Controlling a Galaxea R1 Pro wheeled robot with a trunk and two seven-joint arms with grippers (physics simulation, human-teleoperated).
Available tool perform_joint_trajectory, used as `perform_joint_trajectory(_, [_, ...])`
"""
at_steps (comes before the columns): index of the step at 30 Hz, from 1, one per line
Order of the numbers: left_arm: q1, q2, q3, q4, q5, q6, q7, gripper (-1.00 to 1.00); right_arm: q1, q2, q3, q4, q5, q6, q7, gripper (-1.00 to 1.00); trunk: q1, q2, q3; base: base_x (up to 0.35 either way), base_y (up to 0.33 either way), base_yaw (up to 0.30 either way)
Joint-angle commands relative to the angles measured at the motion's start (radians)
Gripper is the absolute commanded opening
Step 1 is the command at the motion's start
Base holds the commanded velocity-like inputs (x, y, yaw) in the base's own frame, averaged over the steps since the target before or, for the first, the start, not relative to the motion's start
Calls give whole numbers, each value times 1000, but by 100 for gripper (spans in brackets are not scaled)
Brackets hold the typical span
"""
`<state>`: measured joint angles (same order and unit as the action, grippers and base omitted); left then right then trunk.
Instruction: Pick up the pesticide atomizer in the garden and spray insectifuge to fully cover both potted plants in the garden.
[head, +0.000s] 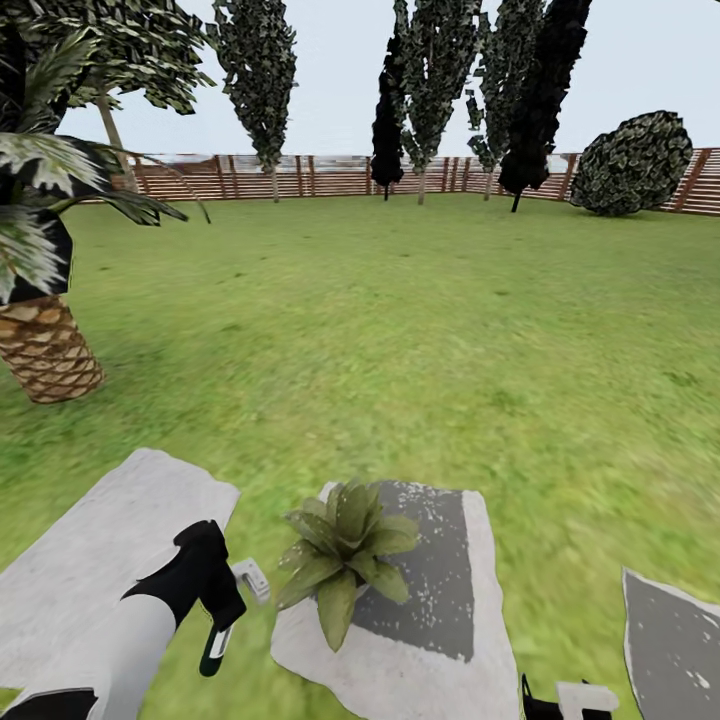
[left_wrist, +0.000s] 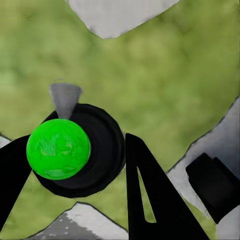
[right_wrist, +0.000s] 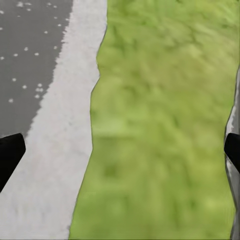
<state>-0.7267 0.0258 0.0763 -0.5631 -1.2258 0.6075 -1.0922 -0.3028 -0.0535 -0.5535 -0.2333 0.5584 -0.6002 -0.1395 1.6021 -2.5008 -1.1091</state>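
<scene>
Left gripper (left_wrist: 75, 170) clamped on the pesticide atomizer (left_wrist: 80, 150): in the left wrist view the dark round bottle sits between my two black fingers (left_wrist: 150, 195), a bright green ball on top of it and a grey cone nozzle poking out past it. In the head view the left gripper (head: 228, 610) hangs low at near left, white wrist mount (head: 250, 578) sticking out to its right, over the grass strip between two stepping stones.

Potted plant (head: 345, 550) is just right of the left gripper, close but apart. It sits on the near-centre stepping stone (head: 420, 660), leaves spreading over the stone's left part.

Right gripper (right_wrist: 120, 150) spread wide, holding nothing; its fingertips (right_wrist: 10, 155) show at the frame edges above grass and a stone's edge. In the head view it sits at the bottom edge, near right (head: 570, 700).

Further out: lawn (head: 450, 330), scaly-trunked palm (head: 45, 340) at left, slatted fence (head: 300, 175) and dark trees (head: 440, 70) far back.
</scene>
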Motion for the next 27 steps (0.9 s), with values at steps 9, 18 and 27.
perform_joint_trajectory(9, [-9,5,7,0,-14,6,-10,-100,-1,1,-4,3,11,-3,-8,100,0,0,-1,-104,-145,0])
perform_joint_trajectory(18, [-10,3,8,8,-9,8,-12,-100,-1,2,-3,4,11,-3,-8,100,0,0,-1,-3,-2,197])
perform_joint_trajectory(27, [-13,-2,5,-1,-17,6,-117,-100,-1,1,-3,5,12,-3,-6,100,0,0,-1,33,-20,48])
